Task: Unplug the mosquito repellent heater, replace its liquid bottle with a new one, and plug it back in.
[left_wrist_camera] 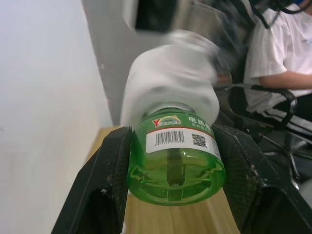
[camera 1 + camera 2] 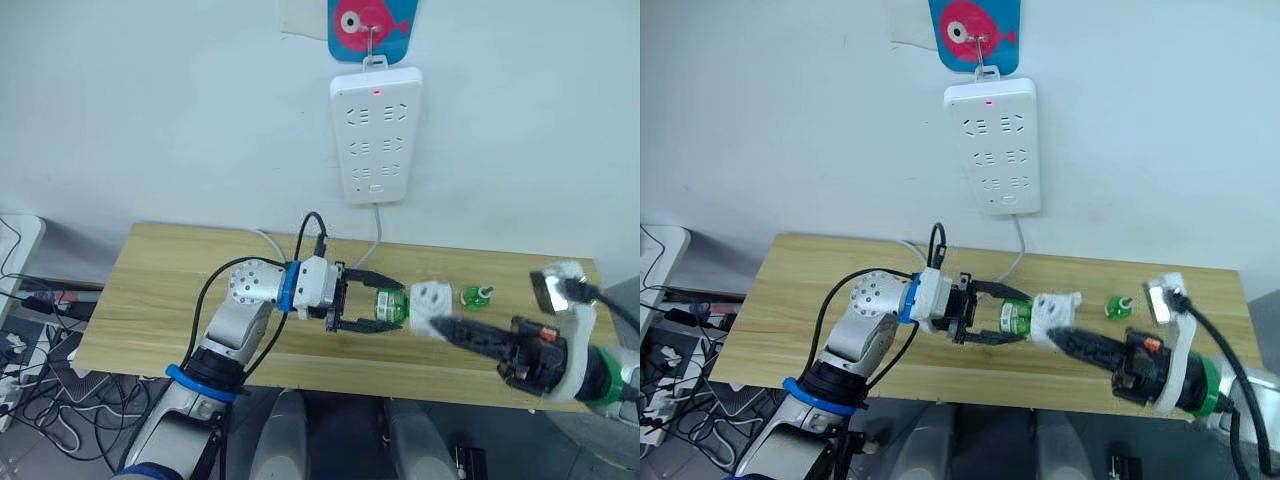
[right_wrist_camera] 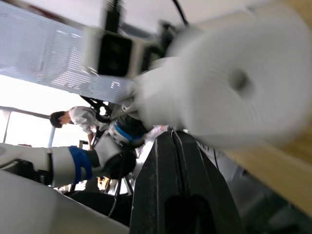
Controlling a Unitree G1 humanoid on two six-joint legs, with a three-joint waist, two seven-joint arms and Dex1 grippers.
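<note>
The heater (image 2: 430,303) is unplugged. The left gripper (image 2: 372,300) clamps its green bottle (image 2: 391,306) while the right gripper (image 2: 445,326), closed beside the heater, twists. A second bottle (image 2: 475,296) waits on the counter (image 2: 160,300).

White mosquito repellent heater (image 2: 432,301) | translucent green bottle (image 2: 390,306), white barcode label with red-and-rainbow logo | second green bottle (image 2: 475,296) at 3 o'clock | black fingers (image 1: 109,187) | white power strip (image 2: 376,133), red light | pink fish on blue card (image 2: 371,26) | pale woodgrain table (image 2: 160,300)
</note>
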